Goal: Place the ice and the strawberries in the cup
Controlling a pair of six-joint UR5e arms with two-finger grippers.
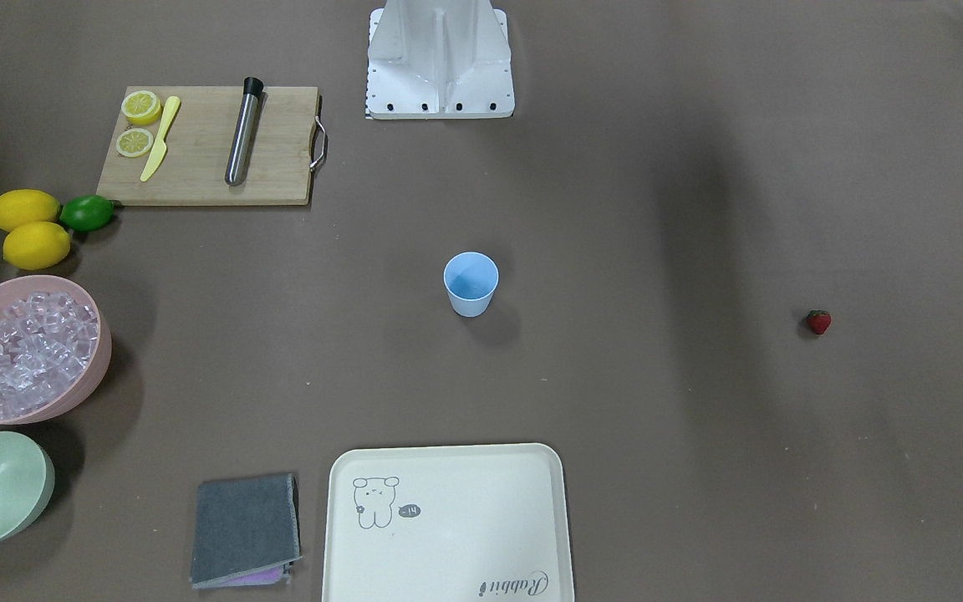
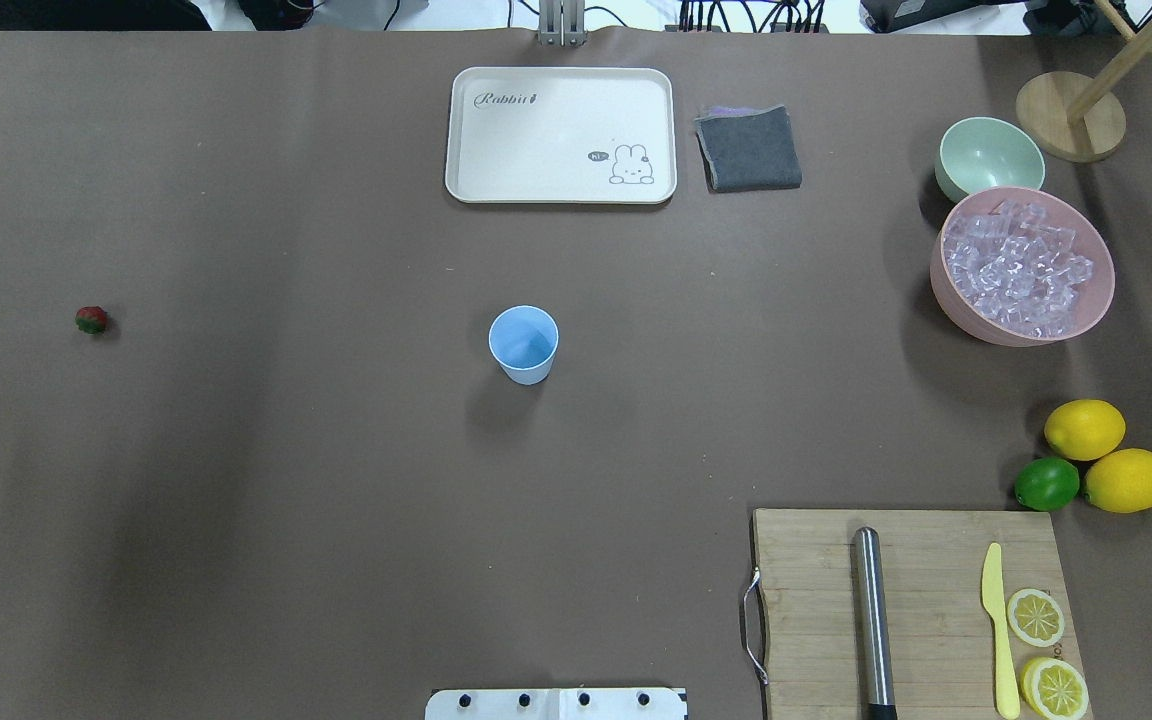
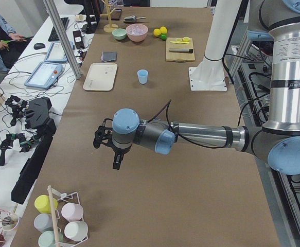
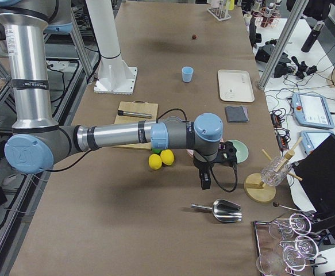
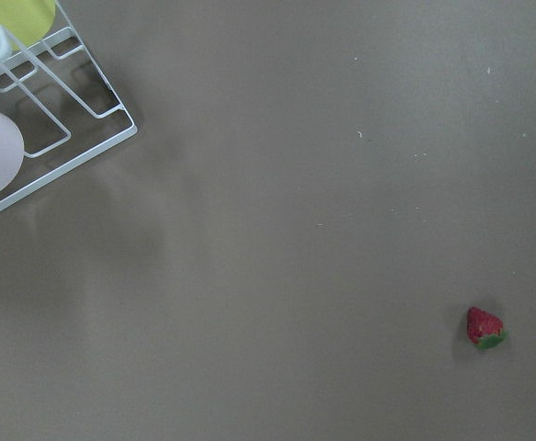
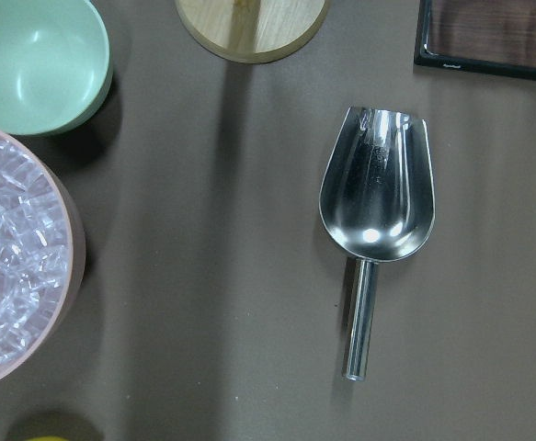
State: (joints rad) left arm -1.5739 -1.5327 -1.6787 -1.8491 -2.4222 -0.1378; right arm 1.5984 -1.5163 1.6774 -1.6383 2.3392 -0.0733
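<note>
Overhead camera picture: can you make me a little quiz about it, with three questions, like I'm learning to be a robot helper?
1. True or false: the cup is empty.
2. What colour is the bowl that holds the ice?
3. Fill in: the strawberry lies on the robot's ____ side of the cup.

Key: 1 true. 2 pink. 3 left.
</note>
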